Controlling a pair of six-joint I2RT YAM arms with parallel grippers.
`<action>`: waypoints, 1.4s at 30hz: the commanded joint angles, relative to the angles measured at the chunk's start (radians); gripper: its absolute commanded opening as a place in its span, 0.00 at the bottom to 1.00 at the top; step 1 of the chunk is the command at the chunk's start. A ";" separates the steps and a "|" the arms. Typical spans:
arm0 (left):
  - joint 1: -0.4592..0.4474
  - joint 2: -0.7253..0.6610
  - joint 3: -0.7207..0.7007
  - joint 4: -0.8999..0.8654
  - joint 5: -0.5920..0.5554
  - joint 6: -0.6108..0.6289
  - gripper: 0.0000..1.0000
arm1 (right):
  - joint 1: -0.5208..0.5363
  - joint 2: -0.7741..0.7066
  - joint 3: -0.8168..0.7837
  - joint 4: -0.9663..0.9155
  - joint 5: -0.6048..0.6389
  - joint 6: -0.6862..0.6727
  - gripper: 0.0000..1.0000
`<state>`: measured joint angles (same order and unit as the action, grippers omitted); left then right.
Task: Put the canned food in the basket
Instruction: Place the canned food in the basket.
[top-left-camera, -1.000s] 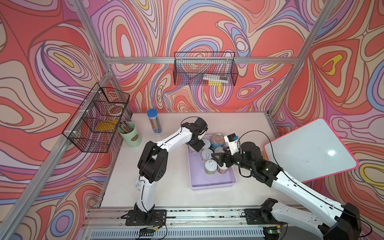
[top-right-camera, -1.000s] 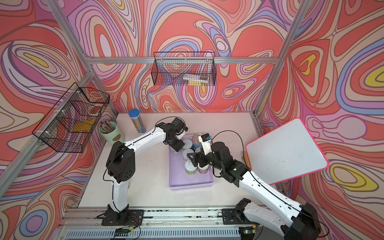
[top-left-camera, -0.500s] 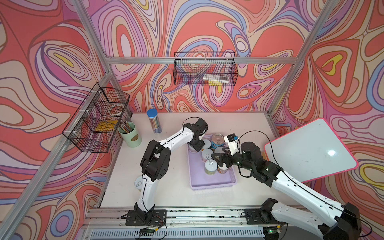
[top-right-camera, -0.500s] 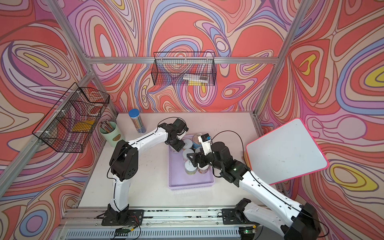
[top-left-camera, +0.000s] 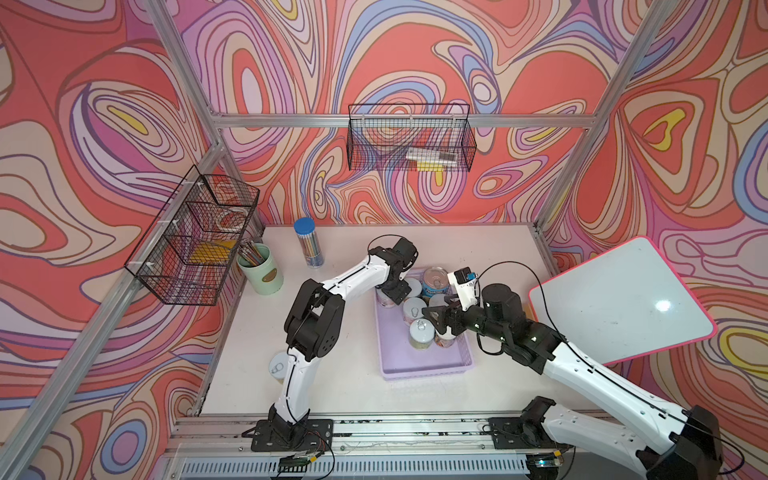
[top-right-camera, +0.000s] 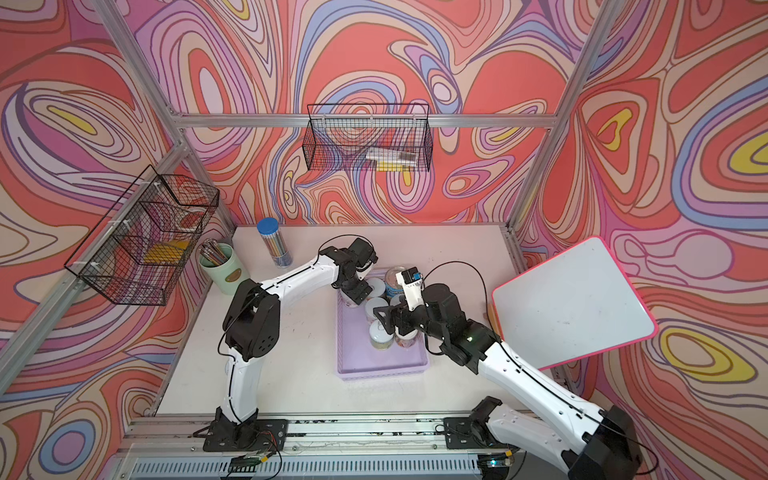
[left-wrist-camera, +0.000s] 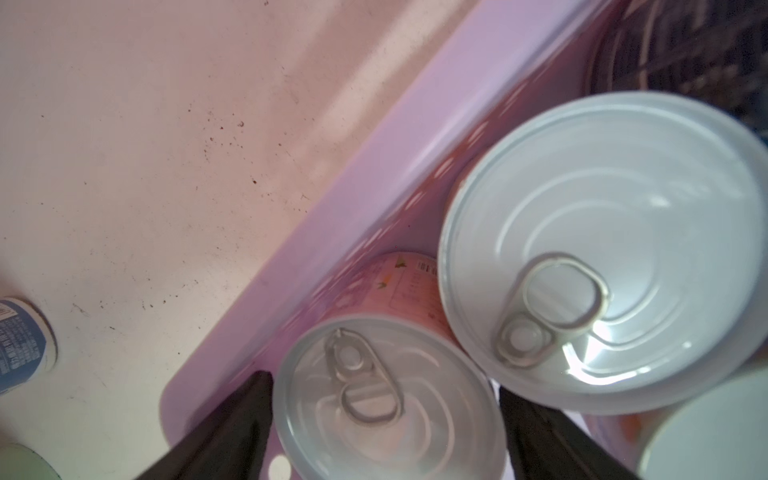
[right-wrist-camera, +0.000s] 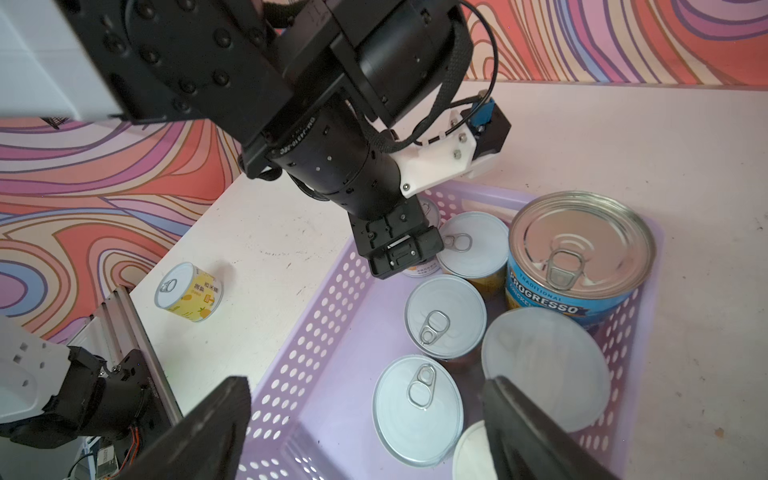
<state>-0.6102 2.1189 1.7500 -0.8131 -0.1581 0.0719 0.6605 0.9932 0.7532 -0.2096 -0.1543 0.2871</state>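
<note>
The lilac basket (top-left-camera: 424, 374) (top-right-camera: 382, 372) holds several cans, among them the wide blue-labelled can (top-left-camera: 435, 279) (right-wrist-camera: 577, 257). My left gripper (top-left-camera: 395, 291) (left-wrist-camera: 384, 386) reaches down into the basket's far left corner. It is open, with its fingers close on either side of a small pull-tab can (left-wrist-camera: 415, 436) that stands on the basket floor. My right gripper (top-left-camera: 436, 322) (right-wrist-camera: 365, 384) hovers open over the basket's middle, above small cans (right-wrist-camera: 417, 407), with nothing between its fingers. One yellow-labelled can (top-left-camera: 277, 368) (right-wrist-camera: 189, 293) stands on the table outside the basket, beside the left arm.
A pale green pencil cup (top-left-camera: 262, 270) and a blue-capped pencil tube (top-left-camera: 308, 243) stand at the far left of the table. Black wire baskets hang on the left wall (top-left-camera: 195, 245) and the back wall (top-left-camera: 409, 143). A pink-edged whiteboard (top-left-camera: 619, 299) leans at the right.
The left arm's elbow has shifted slightly while its gripper stays at the basket's far left corner. The right arm has not moved.
</note>
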 joint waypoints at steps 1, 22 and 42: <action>0.014 0.024 0.028 0.020 -0.051 -0.029 0.90 | -0.006 -0.012 0.005 -0.004 -0.004 0.009 0.89; -0.001 -0.344 -0.290 0.130 0.018 -0.274 0.93 | 0.019 0.167 0.087 0.151 0.003 0.042 0.88; 0.181 -0.868 -0.695 0.132 -0.004 -0.587 0.99 | 0.334 0.508 0.244 0.299 0.228 0.195 0.89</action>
<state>-0.4568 1.3159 1.0935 -0.6441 -0.1341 -0.4358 0.9745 1.4715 0.9672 0.0513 0.0231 0.4084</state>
